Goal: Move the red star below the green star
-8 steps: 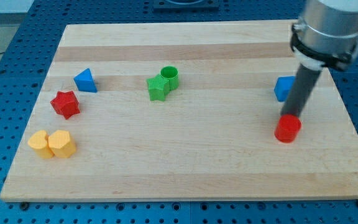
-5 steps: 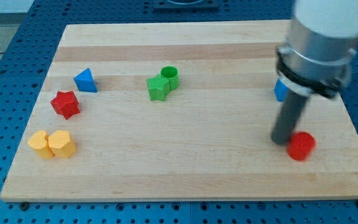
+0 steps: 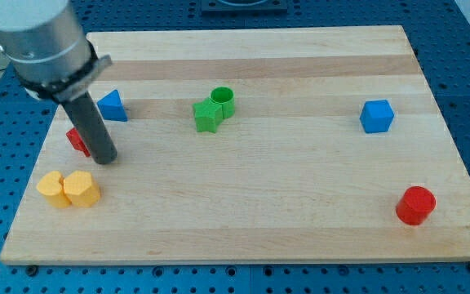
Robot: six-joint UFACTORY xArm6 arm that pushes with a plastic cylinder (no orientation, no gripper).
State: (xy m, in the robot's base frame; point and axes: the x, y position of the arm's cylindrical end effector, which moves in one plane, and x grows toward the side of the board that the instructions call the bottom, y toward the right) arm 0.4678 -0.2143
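The red star [image 3: 76, 140] lies at the board's left and is mostly hidden behind my rod. My tip [image 3: 104, 158] rests on the board just right of and below the red star, touching or nearly touching it. The green star [image 3: 207, 116] sits at the upper middle, pressed against a green cylinder [image 3: 223, 100] at its upper right. The red star is far to the left of the green star and a little lower.
A blue triangle [image 3: 112, 105] lies above my tip. Two yellow blocks [image 3: 68, 189] sit side by side at the lower left. A blue cube [image 3: 377, 116] is at the right. A red cylinder [image 3: 415, 205] is at the lower right near the board's edge.
My rod has swept from the right side of the board to the left, beside the red star. The red cylinder was pushed down and to the right.
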